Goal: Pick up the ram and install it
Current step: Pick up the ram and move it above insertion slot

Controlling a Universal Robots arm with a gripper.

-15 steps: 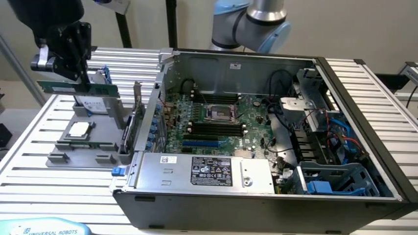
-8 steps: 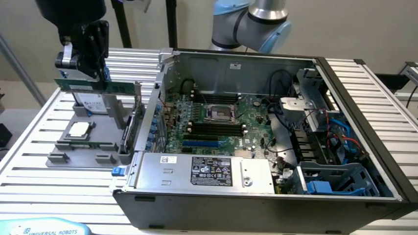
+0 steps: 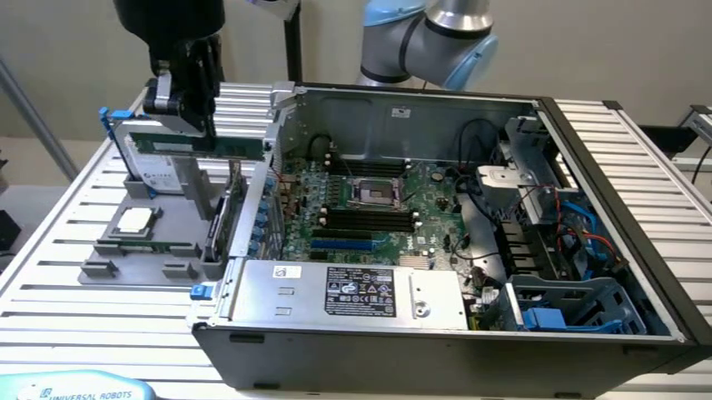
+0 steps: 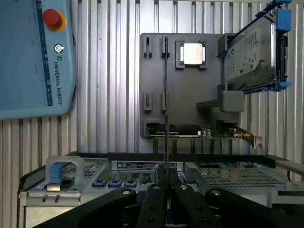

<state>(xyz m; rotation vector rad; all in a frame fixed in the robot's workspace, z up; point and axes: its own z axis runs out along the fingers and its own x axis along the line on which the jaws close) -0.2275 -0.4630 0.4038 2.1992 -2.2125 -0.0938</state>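
One ram (image 3: 228, 148) gripped by end effector (image 3: 206, 129) over grey tray (image 3: 178, 220), beside case (image 3: 445, 354).

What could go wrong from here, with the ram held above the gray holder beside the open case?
1. The pincer is shut on the thin ram along one edge; it might tilt or slip.
2. One end of the ram hangs near the case wall and could clip it.
3. The black memory slots are narrow; slight misalignment could jam the stick.
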